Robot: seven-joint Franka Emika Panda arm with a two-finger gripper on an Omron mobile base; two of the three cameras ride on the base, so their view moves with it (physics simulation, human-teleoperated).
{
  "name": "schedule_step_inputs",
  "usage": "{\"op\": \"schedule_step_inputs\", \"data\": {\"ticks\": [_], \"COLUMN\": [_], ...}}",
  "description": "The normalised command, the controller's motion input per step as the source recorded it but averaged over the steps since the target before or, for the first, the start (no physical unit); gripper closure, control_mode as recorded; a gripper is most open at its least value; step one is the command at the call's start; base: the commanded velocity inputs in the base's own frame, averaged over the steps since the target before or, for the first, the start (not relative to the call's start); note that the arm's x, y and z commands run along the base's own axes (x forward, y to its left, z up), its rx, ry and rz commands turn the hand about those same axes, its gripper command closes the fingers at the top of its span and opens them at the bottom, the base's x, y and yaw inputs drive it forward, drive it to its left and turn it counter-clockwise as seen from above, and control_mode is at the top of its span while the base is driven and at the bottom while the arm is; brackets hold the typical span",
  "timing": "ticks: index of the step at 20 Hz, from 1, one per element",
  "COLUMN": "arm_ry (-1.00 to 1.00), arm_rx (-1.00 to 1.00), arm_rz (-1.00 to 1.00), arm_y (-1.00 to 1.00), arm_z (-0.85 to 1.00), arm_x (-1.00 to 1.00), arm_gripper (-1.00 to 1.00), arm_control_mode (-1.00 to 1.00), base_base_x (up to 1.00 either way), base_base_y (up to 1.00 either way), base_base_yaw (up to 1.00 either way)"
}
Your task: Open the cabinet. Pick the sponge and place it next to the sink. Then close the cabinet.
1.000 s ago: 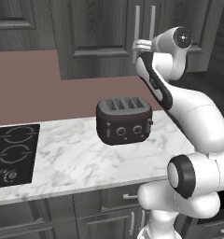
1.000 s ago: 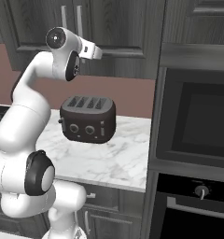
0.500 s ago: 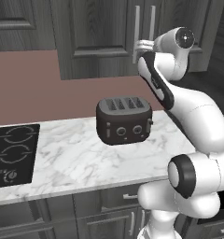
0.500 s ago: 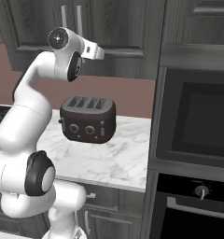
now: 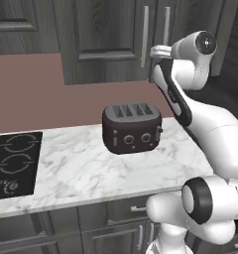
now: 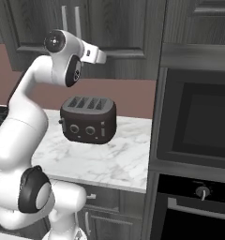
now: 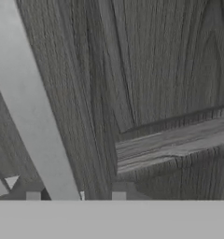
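The cabinet is the tall dark grey wall unit above the counter, and its right-hand door has begun to open. Two long silver bar handles run down where the doors meet. My gripper is raised against the right-hand door at the lower end of a handle. In the hand view, one silver handle runs diagonally between my fingertips. The gripper is open, with a gap on one side of the bar. From the right, the gripper points at the cabinet. The sponge is hidden, and the sink is out of view.
A black four-slot toaster stands on the marble counter just below my arm. A black cooktop is set into the counter at the left. A built-in oven column rises to the right of the counter.
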Motion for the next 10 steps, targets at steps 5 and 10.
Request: {"op": "schedule_step_inputs", "data": {"ticks": [5,10], "arm_ry": [0.00,0.00], "arm_rx": [0.03,0.02], "arm_rz": [-0.10,-0.09], "arm_y": [-0.56,-0.57], "arm_z": [0.06,0.07], "arm_x": [-0.88,-0.74], "arm_gripper": [1.00,1.00], "arm_control_mode": [-1.00,-1.00], "base_base_x": [0.00,0.00], "base_base_y": [0.00,0.00], "base_base_yaw": [0.00,0.00]}}
